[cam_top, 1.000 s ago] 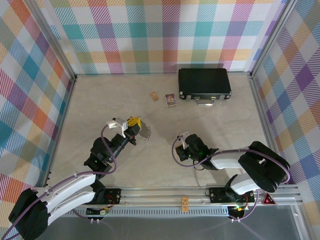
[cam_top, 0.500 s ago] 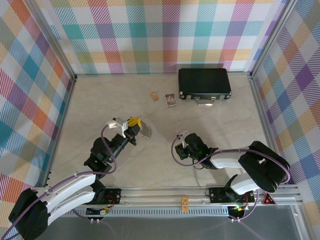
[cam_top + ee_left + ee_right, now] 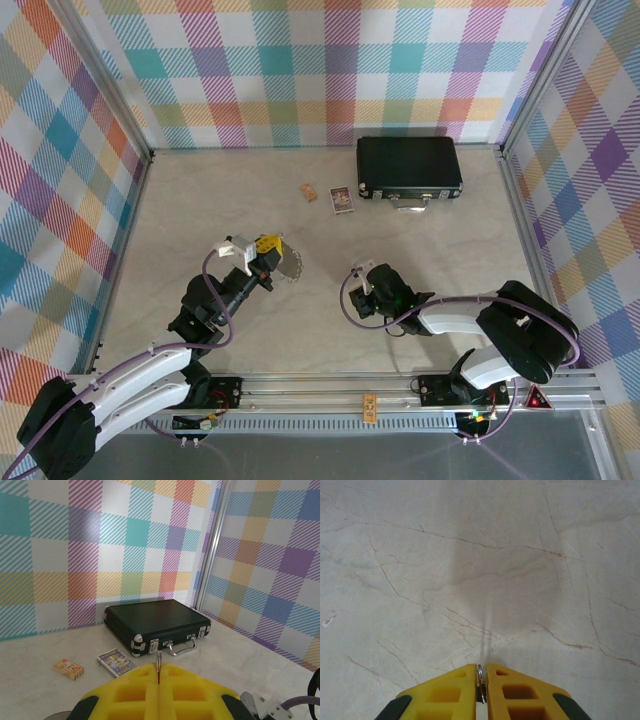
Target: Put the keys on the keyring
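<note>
A key (image 3: 290,263) is pinched in the left hand (image 3: 272,254), a keyring (image 3: 480,682) in the right hand (image 3: 358,284), well apart to its right.

2 arms. 2 grippers: left gripper (image 3: 158,672), right gripper (image 3: 480,672), ea. w/ 2 yellow fingers (image 3: 127,695). 1 black case (image 3: 409,166) w/ 1 handle (image 3: 180,648). 1 sm. wooden block (image 3: 309,191). 1 sm. printed card pack (image 3: 342,200). 1 toothed silvery key (image 3: 291,263). 1 thin metal ring (image 3: 480,679). 1 orange tag (image 3: 369,407).
</note>
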{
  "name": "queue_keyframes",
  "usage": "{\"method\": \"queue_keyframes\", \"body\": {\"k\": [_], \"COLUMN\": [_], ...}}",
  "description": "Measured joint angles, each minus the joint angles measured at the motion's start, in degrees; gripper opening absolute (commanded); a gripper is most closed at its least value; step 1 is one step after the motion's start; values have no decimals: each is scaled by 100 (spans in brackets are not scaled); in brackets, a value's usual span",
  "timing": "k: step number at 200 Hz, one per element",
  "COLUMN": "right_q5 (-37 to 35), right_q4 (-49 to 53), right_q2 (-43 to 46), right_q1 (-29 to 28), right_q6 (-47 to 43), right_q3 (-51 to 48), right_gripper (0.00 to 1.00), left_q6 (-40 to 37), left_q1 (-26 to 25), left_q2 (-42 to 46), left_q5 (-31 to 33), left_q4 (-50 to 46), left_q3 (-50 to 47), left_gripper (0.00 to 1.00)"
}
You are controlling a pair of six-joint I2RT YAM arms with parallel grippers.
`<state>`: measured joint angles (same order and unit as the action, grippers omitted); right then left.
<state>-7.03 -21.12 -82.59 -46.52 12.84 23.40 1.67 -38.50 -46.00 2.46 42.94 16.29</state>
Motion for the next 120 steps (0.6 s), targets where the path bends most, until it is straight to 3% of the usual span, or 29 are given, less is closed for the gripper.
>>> {"method": "queue_keyframes", "body": {"k": [57, 84, 120], "right_q5": [0, -2, -37], "right_q4": [57, 92, 1143], "right_q2": [0, 4, 94], "right_q1": [0, 0, 0], "right_q6": [-4, -4, -24], "right_q3": [4, 17, 511], "right_gripper": [0, 0, 0], "left_q6": [0, 0, 0], "left_q1": [0, 0, -2], "left_q2": [0, 0, 0], "left_q5": [0, -2, 0], "left_q4": [-94, -96, -96], "left_q3": [0, 0, 0], "left_gripper": [0, 0, 0]}}
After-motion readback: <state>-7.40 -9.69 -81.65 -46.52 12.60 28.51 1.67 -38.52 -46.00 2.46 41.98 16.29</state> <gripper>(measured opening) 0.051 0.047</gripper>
